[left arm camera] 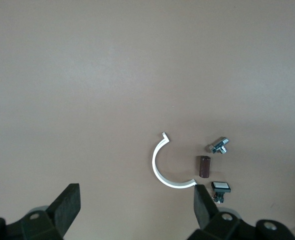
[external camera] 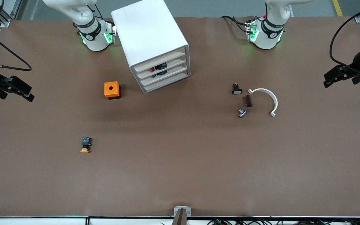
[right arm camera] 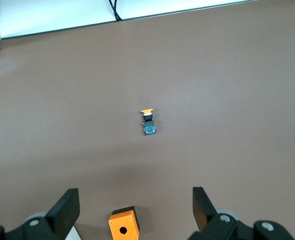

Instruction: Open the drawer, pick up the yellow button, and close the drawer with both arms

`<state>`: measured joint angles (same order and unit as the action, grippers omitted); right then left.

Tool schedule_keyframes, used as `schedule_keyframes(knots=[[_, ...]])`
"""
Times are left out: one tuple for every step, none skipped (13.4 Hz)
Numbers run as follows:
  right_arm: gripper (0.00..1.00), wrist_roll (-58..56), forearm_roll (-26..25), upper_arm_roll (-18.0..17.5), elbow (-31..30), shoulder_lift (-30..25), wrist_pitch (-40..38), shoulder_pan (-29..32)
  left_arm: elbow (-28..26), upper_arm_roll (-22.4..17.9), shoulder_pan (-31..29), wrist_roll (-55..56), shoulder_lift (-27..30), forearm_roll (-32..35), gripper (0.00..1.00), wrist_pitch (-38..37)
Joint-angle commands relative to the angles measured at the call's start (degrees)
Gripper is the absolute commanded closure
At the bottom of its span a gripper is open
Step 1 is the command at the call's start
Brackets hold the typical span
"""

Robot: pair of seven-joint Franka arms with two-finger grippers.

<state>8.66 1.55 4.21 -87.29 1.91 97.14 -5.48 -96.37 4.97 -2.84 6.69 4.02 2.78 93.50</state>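
Nearest the front camera lies the button (external camera: 85, 145) on the brown tabletop (external camera: 180, 175), orange cap toward the camera, at about seven o'clock from the orange box (external camera: 112, 90); the drawer (external camera: 159, 62) sits flush in the white cabinet (external camera: 150, 40). Right gripper (external camera: 20, 91) hangs at the tabletop's nine-o'clock edge, fingers wide, empty; left gripper (external camera: 331, 78) is moving at three o'clock, fingers wide, beside the white half-ring (external camera: 270, 98).
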Motion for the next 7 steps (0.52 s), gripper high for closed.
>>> schedule_keyframes(knots=[[0.00,0.9,-0.7,-0.4,0.6,-0.2,-1.0,0.2,-2.2,0.7,-0.9,-1.7,1.8,-0.9,0.00,-0.7],[0.00,0.9,-0.7,-0.4,0.6,-0.2,-1.0,0.2,-2.4,0.7,-0.7,-1.7,2.0,-2.2,0.00,-0.9],[0.00,0.5,-0.7,-0.4,0.6,-0.2,-1.0,0.3,-2.5,1.1,-0.4,-1.7,2.0,-2.3,0.00,-0.9],[0.00,0.5,-0.7,-0.4,0.6,-0.2,-0.9,0.3,-3.4,2.6,-0.7,-1.7,2.2,-2.3,0.00,-0.9],[0.00,0.5,-0.7,-0.4,0.6,-0.2,-1.0,0.3,-4.3,3.5,-0.6,-1.6,3.1,-2.3,0.00,-0.8],[0.00,0.4,-0.7,-0.3,0.6,-0.2,-1.0,0.4,-4.7,4.3,-0.6,-1.1,3.4,-2.3,0.00,-0.6],[0.00,0.4,-0.7,-0.3,0.6,-0.2,-1.0,0.4,-4.4,4.6,-0.8,-0.8,3.5,-2.4,0.00,-0.7]])
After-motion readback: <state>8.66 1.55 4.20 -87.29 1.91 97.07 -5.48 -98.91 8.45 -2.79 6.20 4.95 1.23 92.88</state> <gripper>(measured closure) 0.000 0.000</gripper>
